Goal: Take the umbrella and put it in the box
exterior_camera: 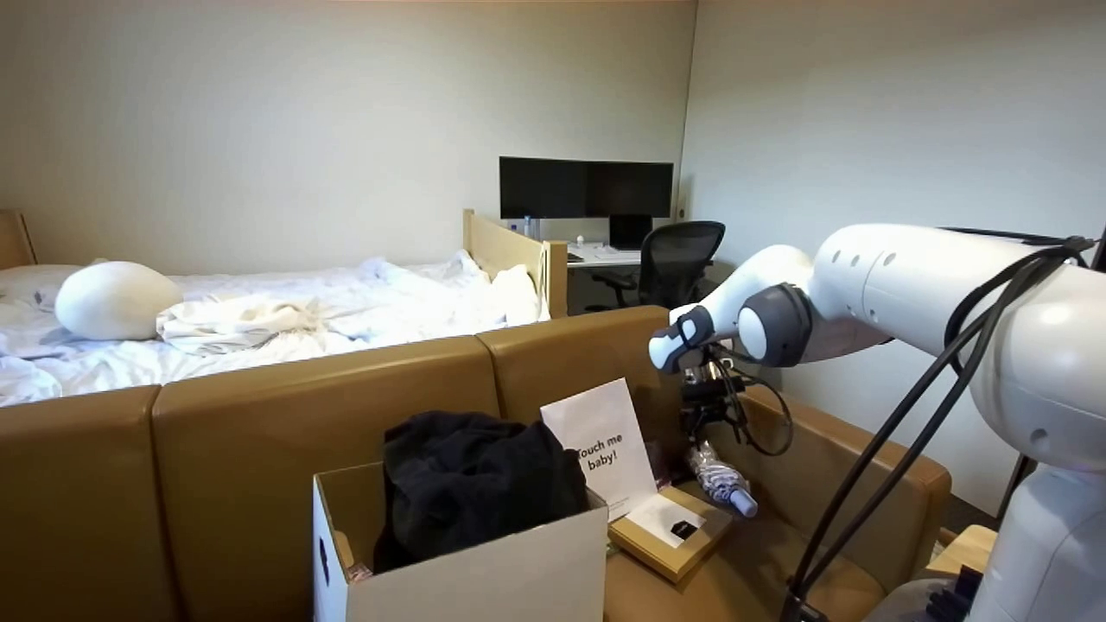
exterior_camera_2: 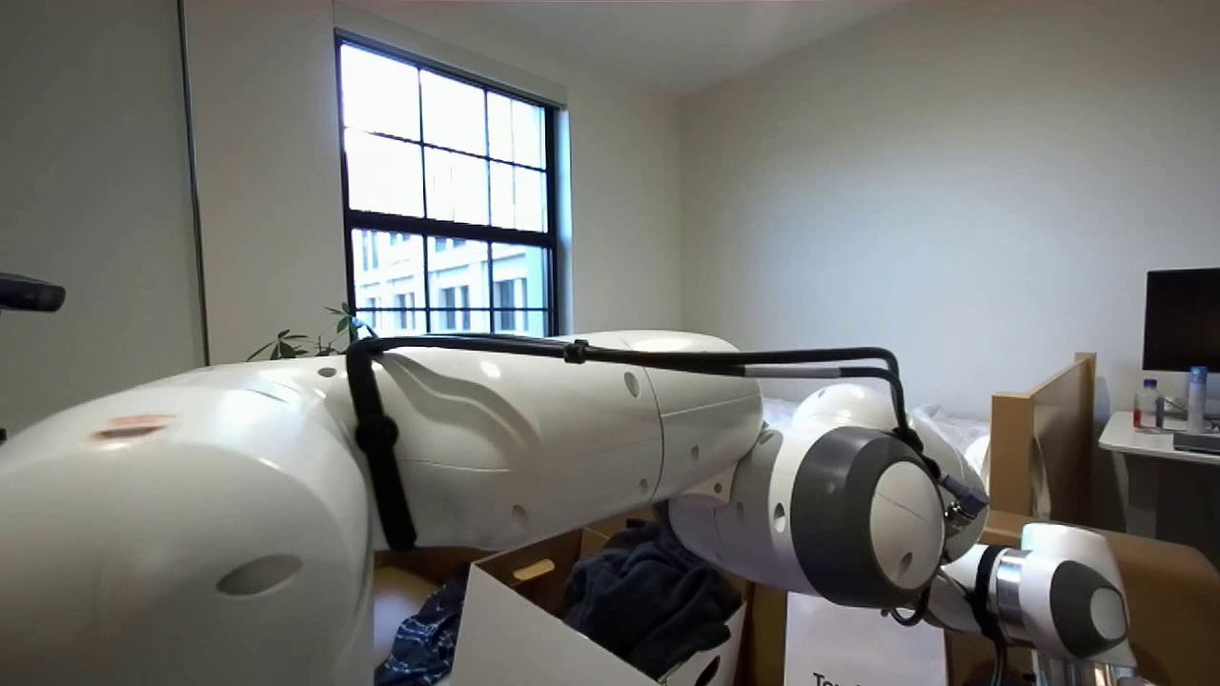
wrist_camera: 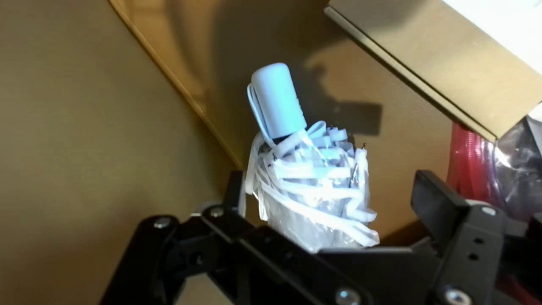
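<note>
Exterior views both show the box (exterior_camera: 477,580) holding dark cloth (exterior_camera: 484,484).

The gripper (wrist_camera: 334,190) is showing along the bottom, its fingers (wrist_camera: 436,203) standing wide apart and the umbrella (wrist_camera: 309,171) lying between them. One finger is standing just beside the umbrella, the angle hiding whether it is touching; the other is standing clear. The pale handle (wrist_camera: 279,101) is pointing towards the top edge, leaning slightly left, above bunched white trim (wrist_camera: 326,192). Shadows (wrist_camera: 364,118) are falling on the brown sofa (wrist_camera: 415,156). A carton (wrist_camera: 423,63) is bearing white paper (wrist_camera: 508,25); near its corner a red-edged bag (wrist_camera: 487,178) is showing.
</note>
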You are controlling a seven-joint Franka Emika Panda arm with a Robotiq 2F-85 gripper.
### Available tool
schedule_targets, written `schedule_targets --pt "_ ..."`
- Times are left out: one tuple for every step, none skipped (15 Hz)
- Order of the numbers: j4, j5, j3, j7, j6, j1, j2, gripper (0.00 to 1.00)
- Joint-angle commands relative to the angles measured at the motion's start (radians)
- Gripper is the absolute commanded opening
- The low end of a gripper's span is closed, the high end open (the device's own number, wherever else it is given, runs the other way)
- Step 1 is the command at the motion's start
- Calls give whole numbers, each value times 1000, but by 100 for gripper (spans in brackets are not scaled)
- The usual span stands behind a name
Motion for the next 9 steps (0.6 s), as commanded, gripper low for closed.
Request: schedule_targets --pt "-52 9 -19 109 42 4 2 100" --pt "-49 25 -16 138 36 -4 4 100" --pt "-33 48 -8 157 -18 -18 4 100" --pt "-24 66 -3 173 -56 -28 4 100" --pt "-37 35 -11 132 -9 -6 3 100" --pt "-36 38 -11 136 -16 -10 2 100" --pt "-36 38 -11 136 -15 -10 2 100" --pt "-36 38 -11 136 -15 -8 2 100" --pt "-36 38 -11 136 -15 -5 2 100"
